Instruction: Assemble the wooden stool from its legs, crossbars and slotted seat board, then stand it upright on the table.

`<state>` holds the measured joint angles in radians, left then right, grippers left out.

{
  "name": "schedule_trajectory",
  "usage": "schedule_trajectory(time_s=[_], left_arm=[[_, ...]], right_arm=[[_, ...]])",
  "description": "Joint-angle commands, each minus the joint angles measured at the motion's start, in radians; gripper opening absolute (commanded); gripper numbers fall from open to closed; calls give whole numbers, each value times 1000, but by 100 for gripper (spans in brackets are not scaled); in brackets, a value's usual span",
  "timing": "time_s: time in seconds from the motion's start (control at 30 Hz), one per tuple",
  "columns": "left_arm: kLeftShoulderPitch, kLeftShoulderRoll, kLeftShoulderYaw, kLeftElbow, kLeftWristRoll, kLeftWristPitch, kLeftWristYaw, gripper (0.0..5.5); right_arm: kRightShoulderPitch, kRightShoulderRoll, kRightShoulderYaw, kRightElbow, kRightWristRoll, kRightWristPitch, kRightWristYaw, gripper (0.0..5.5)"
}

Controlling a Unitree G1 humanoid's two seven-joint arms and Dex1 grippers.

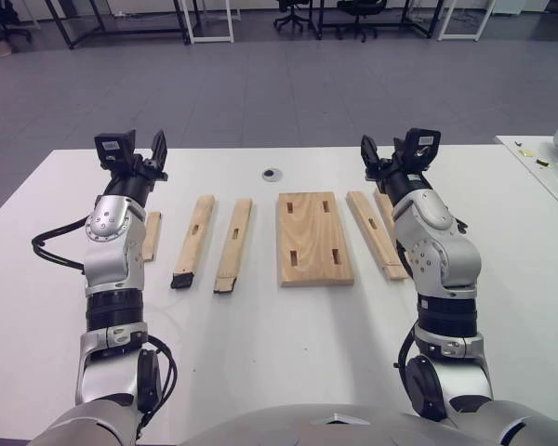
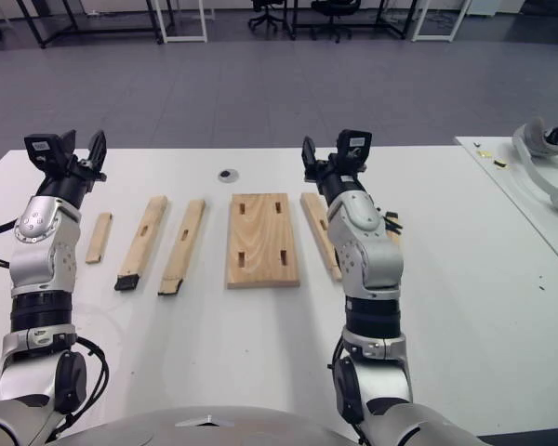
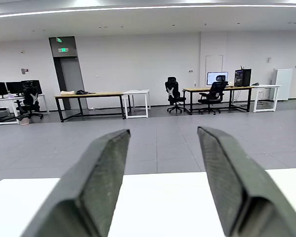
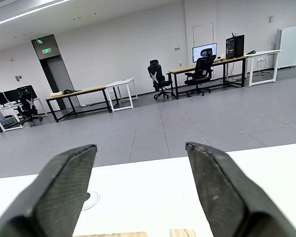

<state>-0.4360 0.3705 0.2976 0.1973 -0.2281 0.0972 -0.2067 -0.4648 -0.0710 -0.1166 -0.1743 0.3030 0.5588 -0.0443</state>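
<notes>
The slotted seat board (image 1: pixel 314 238) lies flat in the middle of the white table (image 1: pixel 279 353). To its left lie two long legs (image 1: pixel 194 240) (image 1: pixel 233 244) with dark near ends, and a short crossbar (image 1: pixel 152 234) beside my left arm. Right of the board lies another long piece (image 1: pixel 372 232), with a further piece (image 1: pixel 385 206) partly hidden under my right arm. My left gripper (image 1: pixel 145 151) is held up over the far left of the table, open and empty. My right gripper (image 1: pixel 377 153) is raised beyond the right pieces, also open and empty, its fingers (image 4: pixel 64 192) wide apart.
A small round grommet (image 1: pixel 272 174) sits in the table beyond the board. A second table (image 2: pixel 530 204) at the right carries a white headset (image 2: pixel 551 153). Bare table surface spreads in front of the parts. Desks and office chairs stand on the floor behind.
</notes>
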Motion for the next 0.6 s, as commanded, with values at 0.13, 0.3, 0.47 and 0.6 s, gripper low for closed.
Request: schedule_trajectory(time_s=[0.13, 0.3, 0.47, 0.6], left_arm=[[42, 156, -39, 169, 128, 37, -38, 264], [72, 188, -61, 280, 125, 146, -105, 264], [111, 144, -73, 336, 96, 210, -149, 264], [110, 155, -84, 406, 115, 213, -160, 264]], right_arm=[[16, 9, 3, -16, -26, 13, -10, 338], [21, 21, 6, -15, -31, 12, -10, 338], [23, 33, 6, -16, -35, 10, -15, 338], [24, 41, 0, -20, -39, 9, -24, 338]])
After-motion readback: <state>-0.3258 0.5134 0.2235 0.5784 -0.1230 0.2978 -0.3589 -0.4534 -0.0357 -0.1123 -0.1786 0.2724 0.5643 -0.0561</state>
